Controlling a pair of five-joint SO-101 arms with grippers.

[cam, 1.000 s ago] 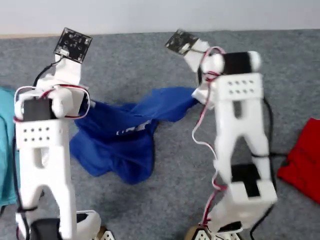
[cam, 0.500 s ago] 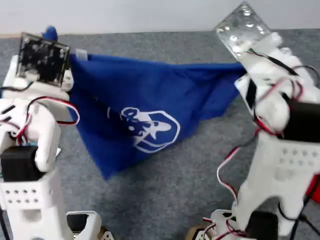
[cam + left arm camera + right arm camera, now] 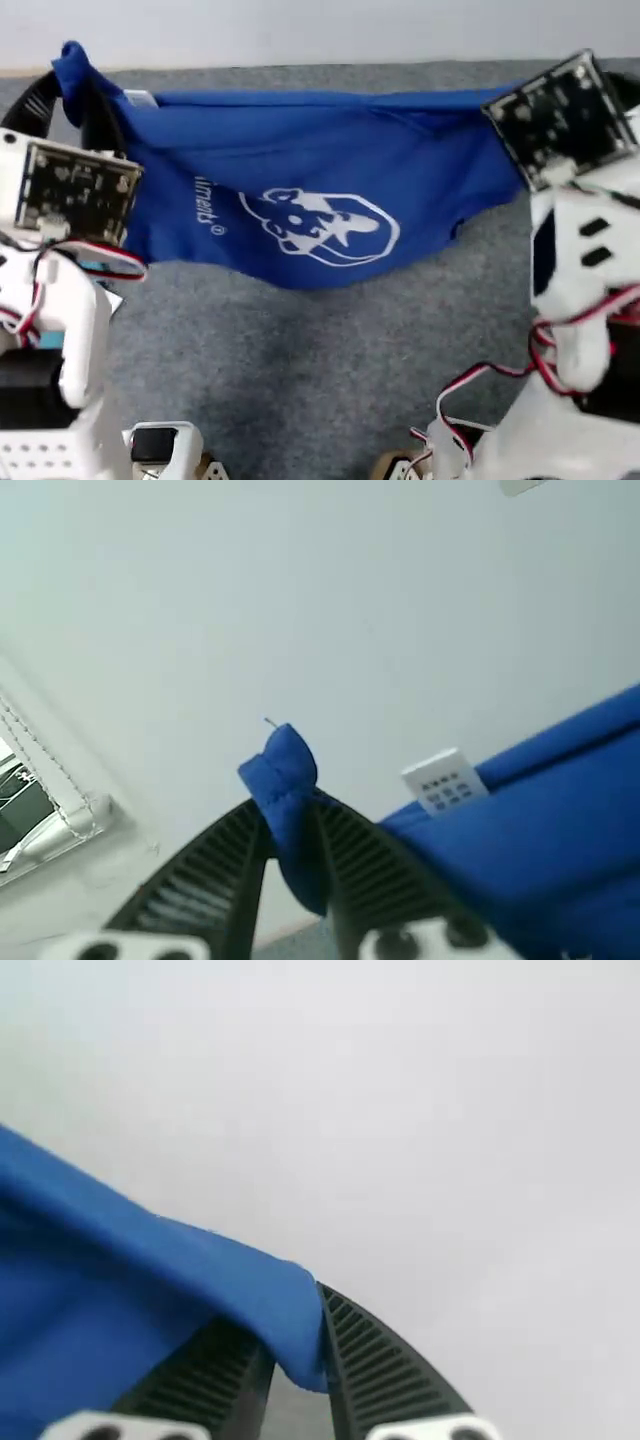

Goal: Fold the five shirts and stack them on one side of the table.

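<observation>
A blue shirt (image 3: 300, 190) with a white logo hangs spread out above the grey table (image 3: 300, 370), stretched between both arms. My left gripper (image 3: 290, 830) is shut on one top corner of the blue shirt (image 3: 520, 830), close to its white tag (image 3: 443, 780); that corner sticks up at the far left in the high view. My right gripper (image 3: 298, 1355) is shut on the other top corner of the blue shirt (image 3: 120, 1290), at the far right behind the arm's circuit board (image 3: 560, 120). The shirt's lower edge sags toward the table.
The left arm's body (image 3: 50, 330) fills the near left and the right arm's body (image 3: 585, 330) the near right. A pale wall (image 3: 320, 30) runs behind the table's far edge. Bare grey table lies between the arm bases.
Both arms have risen and drawn apart, lifting the blue shirt off the table from a bunched drape between the grippers into a wide, taut spread with the logo facing the camera.
</observation>
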